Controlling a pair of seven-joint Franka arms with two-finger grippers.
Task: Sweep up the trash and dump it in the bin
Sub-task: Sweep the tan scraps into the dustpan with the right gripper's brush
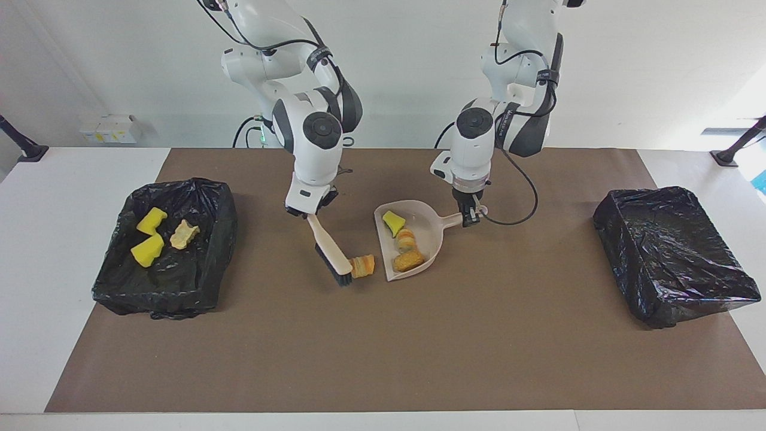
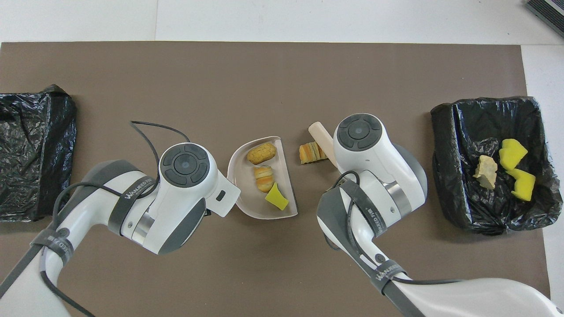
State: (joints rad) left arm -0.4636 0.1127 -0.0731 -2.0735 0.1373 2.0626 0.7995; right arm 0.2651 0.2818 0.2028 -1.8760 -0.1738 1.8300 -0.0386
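Right gripper (image 1: 306, 211) clamps the brush (image 1: 333, 251); its bristles touch the last orange slice (image 1: 363, 266), just short of the dustpan (image 1: 432, 236) whose handle the left gripper (image 1: 470, 216) pinches. Three bits inside. Risk: slice rolls past the lip, or pan skids.

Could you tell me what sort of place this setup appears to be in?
Probably a robotics lab, staged for a cleaning test: two arms stand at a white table under a brown mat, with two bag-lined bins and foam-like trash beside a dustpan.
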